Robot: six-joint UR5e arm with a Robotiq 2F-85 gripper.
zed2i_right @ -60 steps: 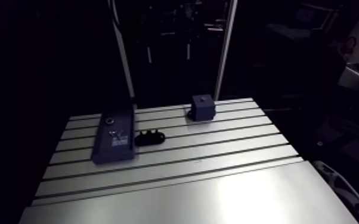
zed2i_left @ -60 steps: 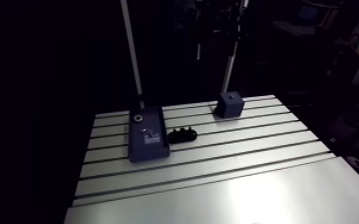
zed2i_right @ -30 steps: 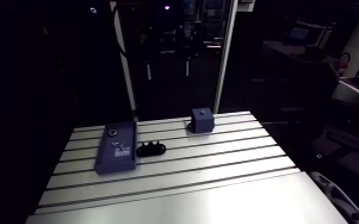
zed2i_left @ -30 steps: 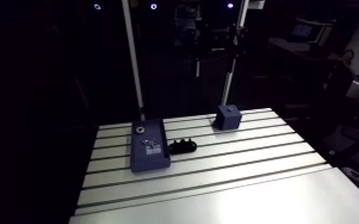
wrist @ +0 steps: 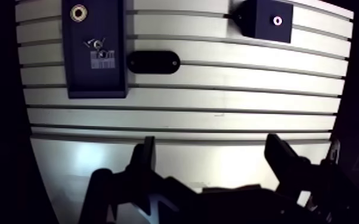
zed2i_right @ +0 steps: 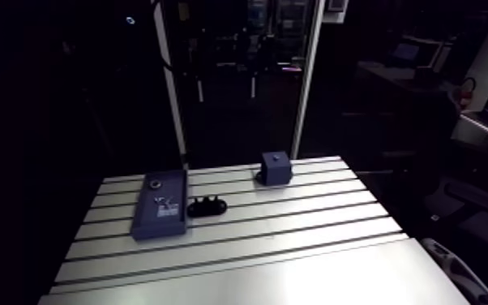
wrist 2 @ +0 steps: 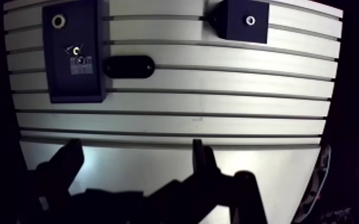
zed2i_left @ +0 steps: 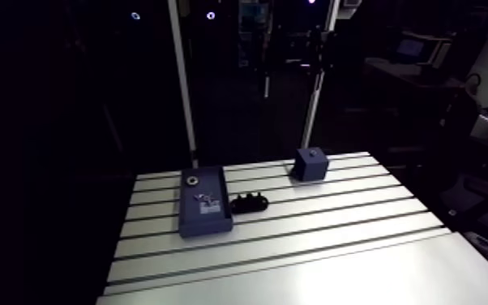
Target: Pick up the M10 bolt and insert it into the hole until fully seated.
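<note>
A flat dark blue tray [wrist: 94, 47] lies on the slotted table [wrist: 217, 101], with a metal ring [wrist: 79, 11] near its far end and small white markings at its middle. Beside it sits a black oval holder [wrist: 152, 62]; in the arm view the holder [zed2i_left: 249, 202] shows three small bumps on top, and I cannot make out a bolt as such. A small dark blue cube [wrist: 267, 19] with a hole in its top [wrist: 277, 20] stands farther off. My gripper [wrist: 212, 158] hangs open and empty, well above the table's near part.
The table's edges drop into darkness on both sides. Two slim upright posts [zed2i_left: 181, 81] [zed2i_left: 316, 89] rise behind the far edge. The gripper does not show in the arm view.
The arm view has shifted, showing more of the room behind the table, so the camera moved. The tray, holder and cube keep their places on the table.
</note>
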